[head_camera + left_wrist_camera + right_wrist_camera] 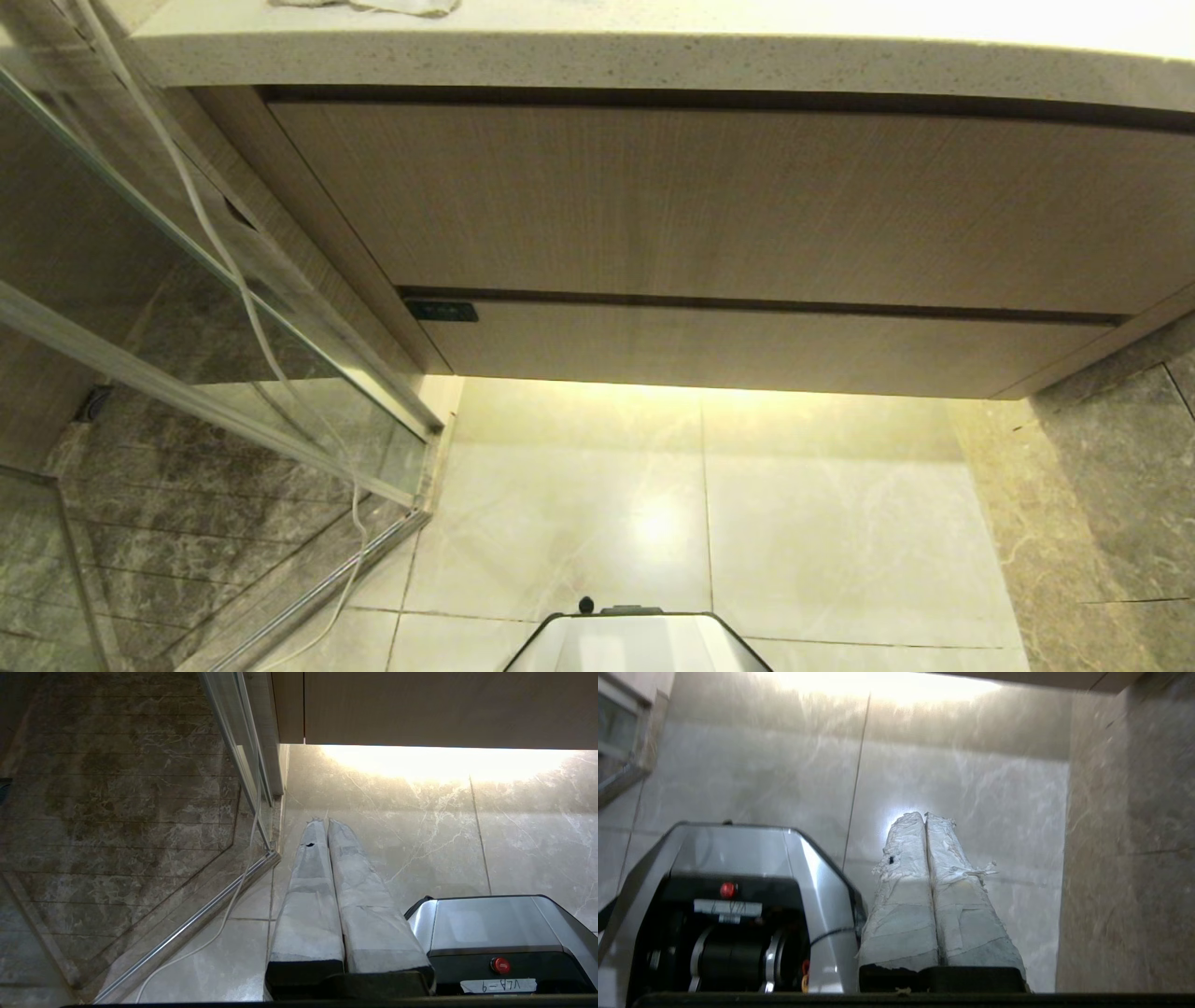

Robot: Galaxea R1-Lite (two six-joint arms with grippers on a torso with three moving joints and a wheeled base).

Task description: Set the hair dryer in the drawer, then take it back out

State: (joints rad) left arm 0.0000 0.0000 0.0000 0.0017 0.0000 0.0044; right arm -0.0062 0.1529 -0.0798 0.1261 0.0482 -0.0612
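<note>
From the head view, the drawer sits fully shut at the bottom of the vanity, below the taller wood panel and the speckled countertop. The hair dryer is not visible anywhere; only a scrap of something pale lies on the countertop edge, too little to name. A thin white cable hangs left of the drawer along the glass shower door. No arm shows here.

In the left wrist view, the left gripper hangs low over the floor tiles, well below the drawer, its taped fingers pressed together on nothing.

In the right wrist view, the right gripper likewise points at the floor beside the robot base, fingers pressed together and empty.

The left arm looks parked; the right arm is moving. Whether the task has not begun or is finished cannot be told from this.
</note>
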